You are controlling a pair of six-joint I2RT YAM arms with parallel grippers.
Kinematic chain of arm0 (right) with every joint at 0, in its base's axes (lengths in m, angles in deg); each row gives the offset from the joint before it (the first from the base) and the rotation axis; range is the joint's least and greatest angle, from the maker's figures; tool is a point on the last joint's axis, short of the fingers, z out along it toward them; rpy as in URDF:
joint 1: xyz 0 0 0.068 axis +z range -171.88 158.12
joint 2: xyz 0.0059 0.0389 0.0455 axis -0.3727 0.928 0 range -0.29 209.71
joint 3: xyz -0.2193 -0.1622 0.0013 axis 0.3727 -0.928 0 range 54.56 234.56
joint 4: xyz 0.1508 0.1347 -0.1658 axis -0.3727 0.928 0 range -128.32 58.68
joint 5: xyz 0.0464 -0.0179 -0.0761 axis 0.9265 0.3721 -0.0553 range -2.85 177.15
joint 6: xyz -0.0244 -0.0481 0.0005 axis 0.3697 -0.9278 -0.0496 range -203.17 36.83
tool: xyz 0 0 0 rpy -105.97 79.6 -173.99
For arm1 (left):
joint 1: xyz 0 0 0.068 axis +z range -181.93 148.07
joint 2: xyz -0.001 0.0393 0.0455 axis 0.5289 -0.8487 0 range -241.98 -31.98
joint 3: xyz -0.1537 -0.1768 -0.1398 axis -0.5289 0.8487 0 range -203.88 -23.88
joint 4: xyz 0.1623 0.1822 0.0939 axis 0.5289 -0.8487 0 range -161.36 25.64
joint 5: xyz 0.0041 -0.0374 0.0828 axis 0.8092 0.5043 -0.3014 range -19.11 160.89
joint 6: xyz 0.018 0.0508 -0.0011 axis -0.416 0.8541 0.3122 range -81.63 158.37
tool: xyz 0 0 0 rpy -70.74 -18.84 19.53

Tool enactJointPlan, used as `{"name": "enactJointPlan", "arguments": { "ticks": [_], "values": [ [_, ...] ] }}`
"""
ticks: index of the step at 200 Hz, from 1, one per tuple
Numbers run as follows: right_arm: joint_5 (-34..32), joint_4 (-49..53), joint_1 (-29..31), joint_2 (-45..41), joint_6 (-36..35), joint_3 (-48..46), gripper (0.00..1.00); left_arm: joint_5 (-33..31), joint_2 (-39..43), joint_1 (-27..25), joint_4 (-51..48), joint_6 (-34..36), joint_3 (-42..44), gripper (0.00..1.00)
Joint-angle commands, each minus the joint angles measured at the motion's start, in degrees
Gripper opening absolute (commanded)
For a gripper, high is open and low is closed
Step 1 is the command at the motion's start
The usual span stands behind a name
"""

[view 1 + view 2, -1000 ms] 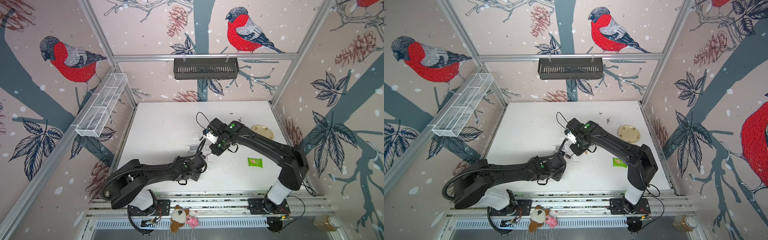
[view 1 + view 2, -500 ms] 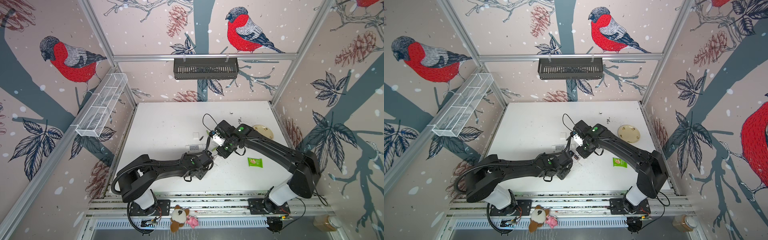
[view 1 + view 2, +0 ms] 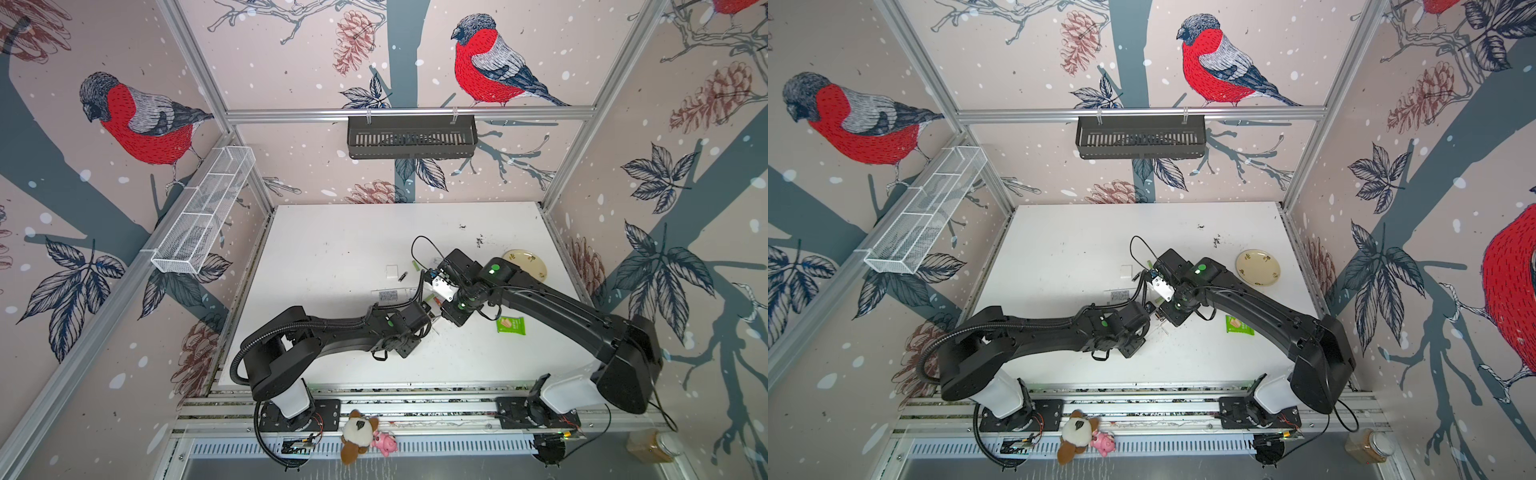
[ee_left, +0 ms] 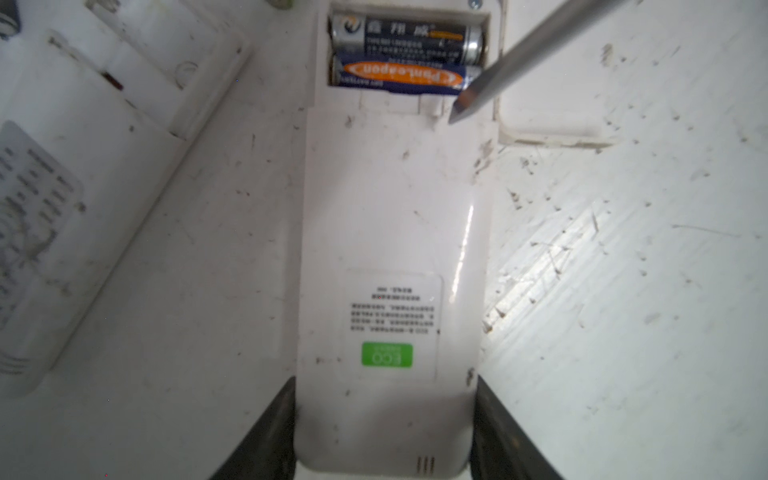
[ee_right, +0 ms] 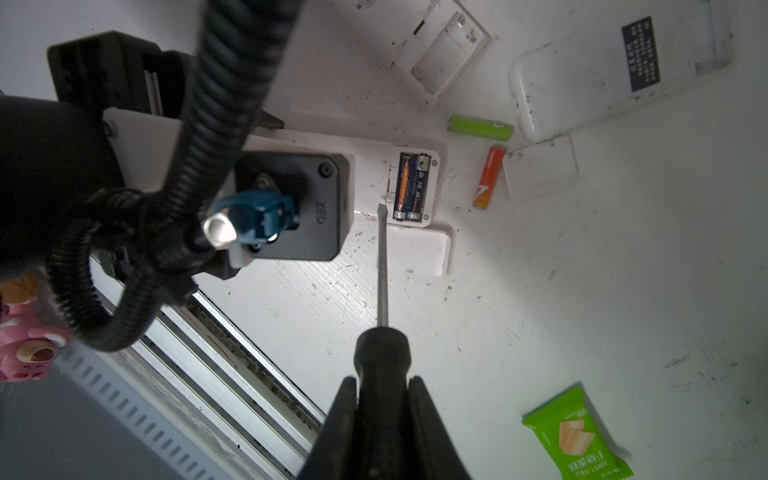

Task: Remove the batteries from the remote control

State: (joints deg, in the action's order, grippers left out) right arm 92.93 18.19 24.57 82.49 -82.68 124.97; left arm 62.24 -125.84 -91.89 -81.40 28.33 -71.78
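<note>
On the near rail sit a brown-and-white plush toy (image 3: 358, 432) and a pink plush (image 3: 384, 443). Beyond them the two arms meet over the middle of the white table (image 3: 332, 232). In both top views their wrists hide both grippers and what they hold.

The left wrist view shows the left gripper (image 4: 384, 415). Its dark fingers (image 4: 266, 436), cut off by the frame edge, press both sides of the white remote control (image 4: 390, 208). The remote lies back-up with its compartment open. Inside, side by side, are a black battery (image 4: 407, 37) and a blue-and-orange battery (image 4: 403, 79).

The right gripper (image 5: 382, 399) is clamped on the black handle of the screwdriver (image 5: 382, 270). The tip sits at the compartment's edge; contact cannot be told.

The right wrist view shows these:
- a lime-green battery (image 5: 480, 127) and an orange battery (image 5: 489, 178), loose on the table beside the remote;
- a white cover (image 5: 417, 251) just beside the remote;
- a second remote (image 5: 615, 70).

A green snack packet (image 3: 512, 325) lies right of the grippers. Farther off, in a top view, are a second green battery (image 3: 414, 266) and a small dark battery (image 3: 402, 276). A plate (image 3: 525, 264) sits far right. A black basket (image 3: 411, 137) hangs on the far wall and a wire basket (image 3: 203, 216) on the left wall.
</note>
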Motion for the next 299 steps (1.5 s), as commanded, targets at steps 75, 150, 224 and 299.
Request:
{"name": "enactJointPlan", "arguments": {
  "ticks": [75, 150, 224, 299],
  "values": [
    [-4.53, 0.94, 0.19, 1.86, -0.31, 2.36, 0.01, 1.39, -1.81, 0.11, -4.58, 1.87, -0.02, 0.0],
    [-7.57, 2.96, -2.6, 2.7, -0.01, 6.46, 0.0, -1.15, -1.39, 0.43, -5.37, 4.03, -1.18, 0.0],
    [-5.93, 3.84, -4.67, 2.01, 1.75, 8.64, 0.0, 3.67, 1.07, 7.57, -1.72, 21.61, -0.58, 0.0],
    [-1.81, 3.9, 0.24, 1.24, 8.7, 6.41, 0.0, 7.54, 1.73, 11.4, 0.55, 31.26, 3.38, 0.0]
  ]
}}
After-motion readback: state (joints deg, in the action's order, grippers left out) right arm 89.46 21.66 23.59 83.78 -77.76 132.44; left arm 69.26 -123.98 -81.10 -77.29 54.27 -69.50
